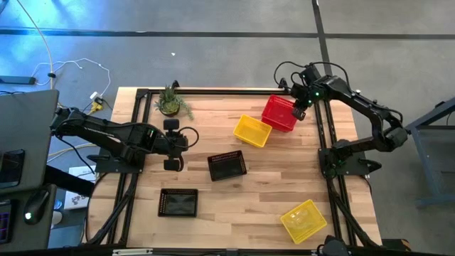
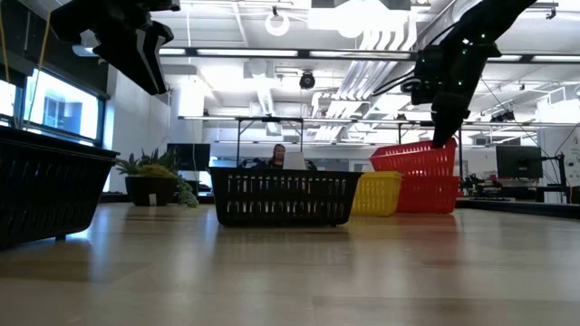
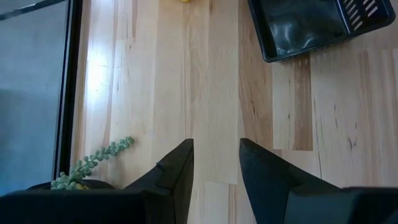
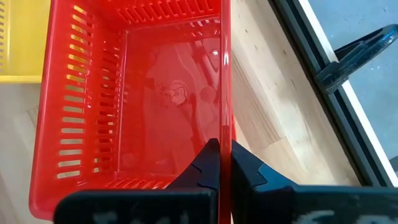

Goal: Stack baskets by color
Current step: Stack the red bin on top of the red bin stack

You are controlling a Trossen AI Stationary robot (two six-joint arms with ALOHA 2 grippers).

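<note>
Pinched shut by the right hand (image 4: 224, 163) at one o'clock is a red basket's (image 4: 155, 87) rim, while the left hand (image 3: 216, 163) is held part-open, empty.

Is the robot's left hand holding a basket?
No, the left gripper hangs open over bare wood, with the black basket lying apart from it.

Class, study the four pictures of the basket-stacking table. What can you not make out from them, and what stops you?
- Whether the lower red basket has another nested in it: from above the upper one covers it, and at table height its own side hides the inside.
- Right claw, wrist view: shut on the red rim, which hides the pads.
- Near black basket, table-height view: cut off by the edge.
- Person behind the middle black basket: too small.
</note>
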